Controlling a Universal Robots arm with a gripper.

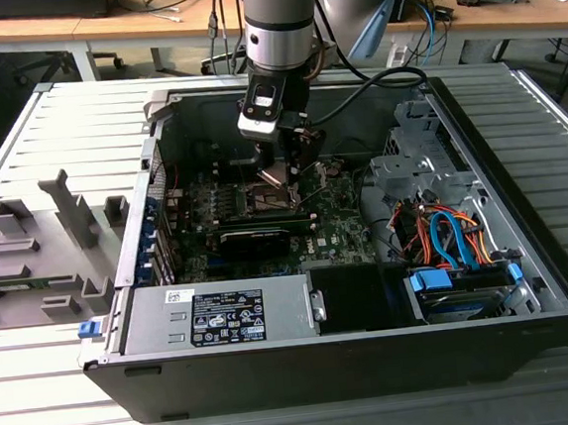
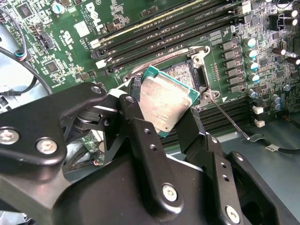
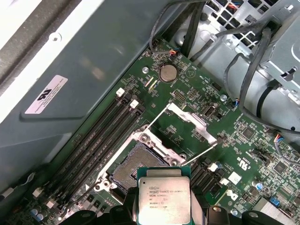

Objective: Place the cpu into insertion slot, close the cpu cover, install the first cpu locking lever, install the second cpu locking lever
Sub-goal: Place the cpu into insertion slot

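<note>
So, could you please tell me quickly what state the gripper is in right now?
Gripper: shut on the cpu, held close to the uncovered insertion slot.

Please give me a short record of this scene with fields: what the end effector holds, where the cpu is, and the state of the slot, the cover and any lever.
end effector: shut on the cpu, inside the open computer case
cpu: gripped at its edges, metal face exposed, held just over the insertion slot, not yet seated
insertion slot: uncovered, nothing in it
cpu cover: swung open, raised off the slot
locking lever: one thin rod, unlatched and standing free
motherboard: lies flat on the case floor
</note>
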